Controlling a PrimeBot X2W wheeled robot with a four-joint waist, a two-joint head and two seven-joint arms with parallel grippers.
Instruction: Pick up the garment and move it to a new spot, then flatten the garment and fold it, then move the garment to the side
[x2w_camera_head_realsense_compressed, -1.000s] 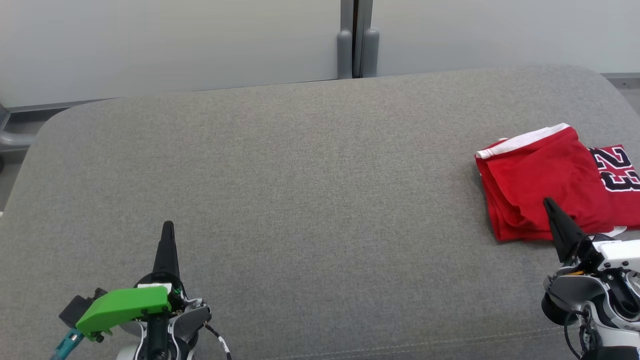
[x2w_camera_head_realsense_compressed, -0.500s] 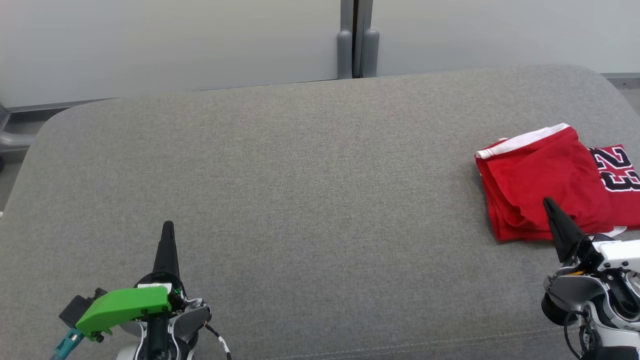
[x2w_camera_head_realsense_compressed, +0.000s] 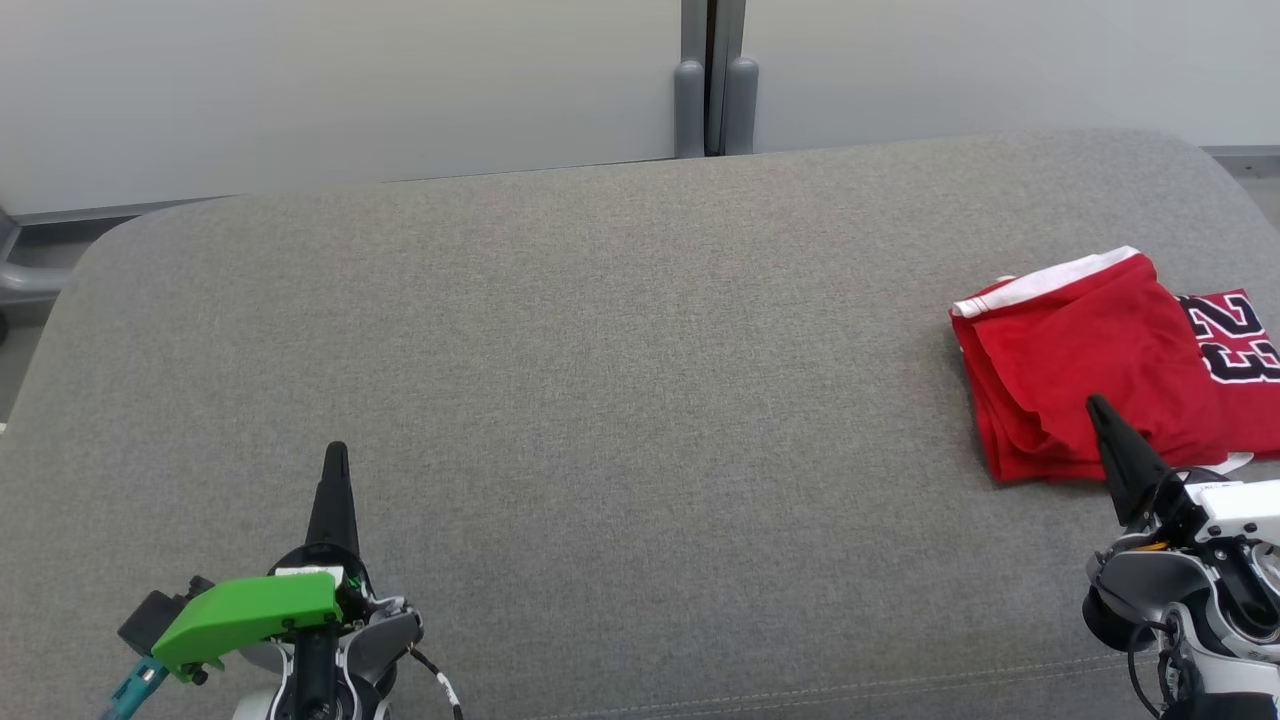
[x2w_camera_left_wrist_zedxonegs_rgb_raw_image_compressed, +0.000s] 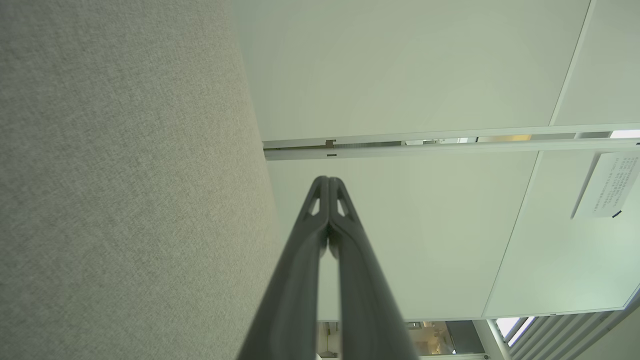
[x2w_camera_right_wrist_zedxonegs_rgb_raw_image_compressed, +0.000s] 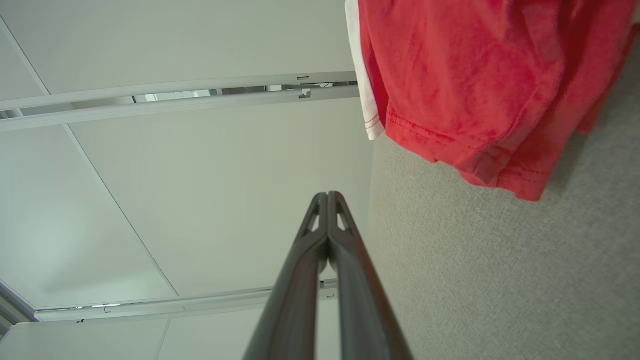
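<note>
rightward, folded red garment (x2w_camera_head_realsense_compressed: 1085, 350), number 23 printed

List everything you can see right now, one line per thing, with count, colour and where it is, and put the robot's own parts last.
garment: one, red with white trim and a dark "23", folded, far right of the cushioned surface
cushioned surface: one, grey fabric, across the middle of the head view
wall panels: two, pale, behind the surface
posts: two, grey, where the panels meet
green cover: one, on the left wrist
left gripper: one, dark, lower left, jaws shut, holding nothing
right gripper: one, dark, lower right by the garment's near edge, jaws shut, holding nothing
</note>
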